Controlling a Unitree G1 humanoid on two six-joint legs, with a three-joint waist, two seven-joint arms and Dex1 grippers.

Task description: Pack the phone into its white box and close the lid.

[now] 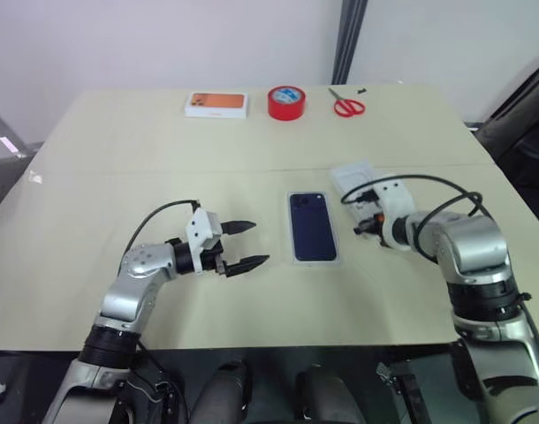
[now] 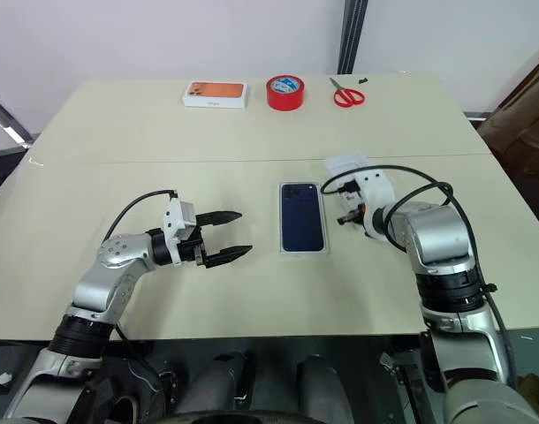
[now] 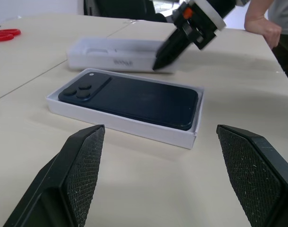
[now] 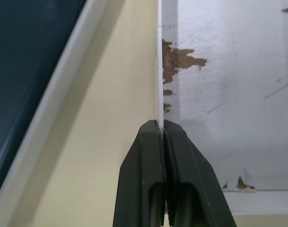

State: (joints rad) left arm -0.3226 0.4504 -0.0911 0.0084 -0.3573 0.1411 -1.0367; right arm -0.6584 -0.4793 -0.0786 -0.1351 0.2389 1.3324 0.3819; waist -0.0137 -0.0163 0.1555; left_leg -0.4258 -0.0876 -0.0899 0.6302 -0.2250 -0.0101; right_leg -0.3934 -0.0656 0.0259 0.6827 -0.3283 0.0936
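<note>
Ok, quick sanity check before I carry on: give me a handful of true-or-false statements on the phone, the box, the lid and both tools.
1. The phone lies inside the white box. True.
2. The right tool is shut on the lid's wall. True.
3. The lid already covers the box. False: it sits on the table beside the box, on the robot's right.
4. The left tool is clamped on the box. False: it is open, apart from the box on the robot's left.
5. The red tape roll lies at the table's far edge. True.
</note>
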